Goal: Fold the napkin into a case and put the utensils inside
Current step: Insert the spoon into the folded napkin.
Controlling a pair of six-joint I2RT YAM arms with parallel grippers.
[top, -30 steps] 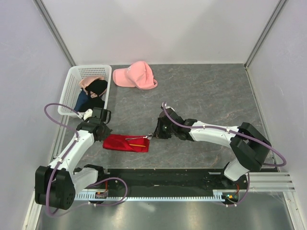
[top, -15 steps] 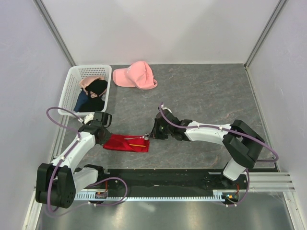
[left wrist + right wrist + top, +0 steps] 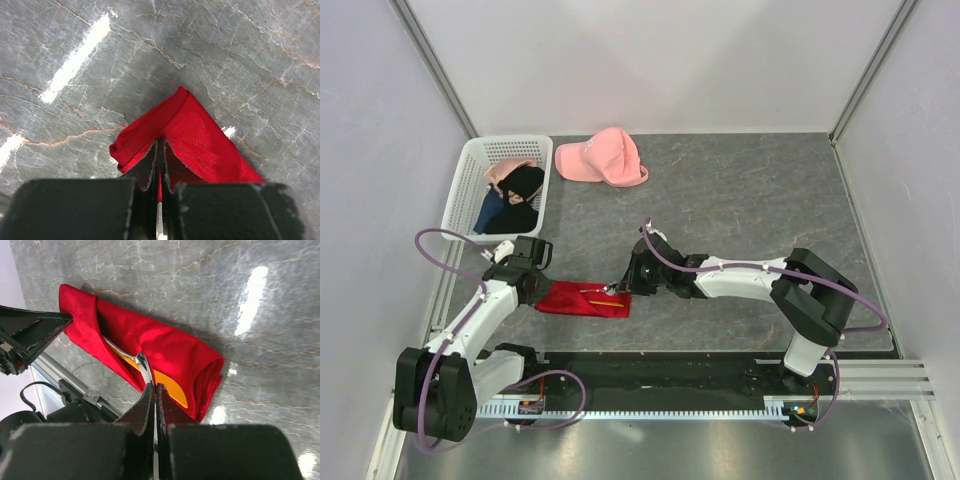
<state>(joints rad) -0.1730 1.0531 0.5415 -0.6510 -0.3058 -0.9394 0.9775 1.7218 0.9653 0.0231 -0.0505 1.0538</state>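
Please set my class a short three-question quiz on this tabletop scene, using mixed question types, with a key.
1. True or false: the left jaws are shut on the red napkin.
2. Where is the pink cap? A: inside the white basket. B: on the table, right of the basket. C: on the napkin.
3. Short answer: what colour is the flat utensil lying beside the silver utensil at the tips of the right jaws?

Key: 1 true; 2 B; 3 orange.
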